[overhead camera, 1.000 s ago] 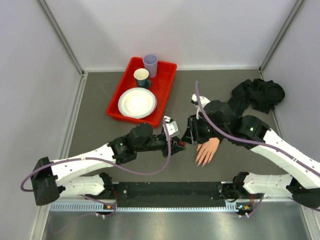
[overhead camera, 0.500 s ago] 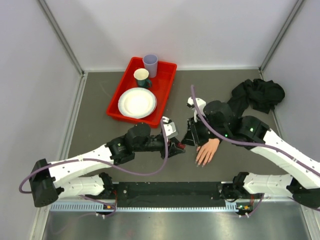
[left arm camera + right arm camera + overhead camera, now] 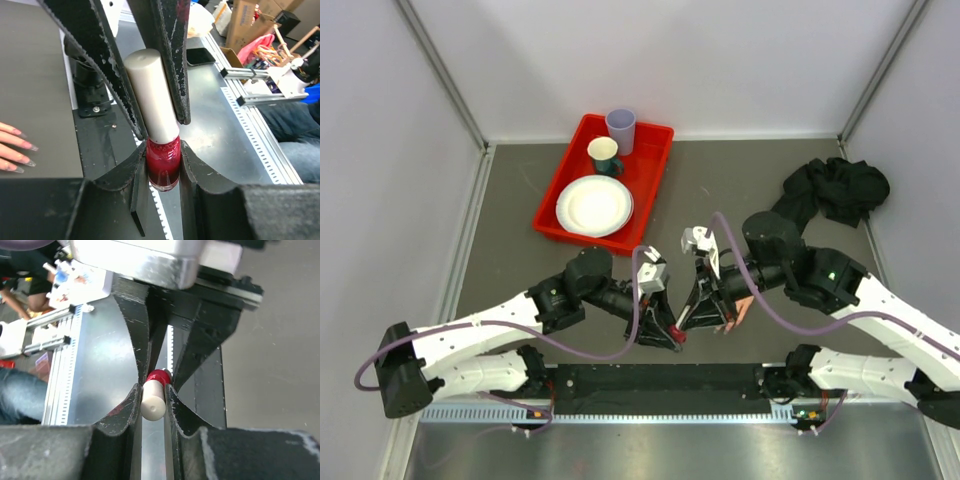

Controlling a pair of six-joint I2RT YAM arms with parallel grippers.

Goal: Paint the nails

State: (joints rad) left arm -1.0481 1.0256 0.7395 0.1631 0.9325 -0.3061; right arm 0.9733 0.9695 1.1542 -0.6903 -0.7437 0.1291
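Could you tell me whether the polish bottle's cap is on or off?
On: the white cap sits flush on the red bottle, no brush showing, with the right gripper clamping it.

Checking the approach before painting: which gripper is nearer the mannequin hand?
Right. The right gripper is held well above the mannequin hand, shut on the cap. The left gripper holds the bottle from the far side.

Robotics lab, white-panelled test booth (image 3: 670,60), aluminium rails (image 3: 265,96), cardboard boxes (image 3: 245,24)
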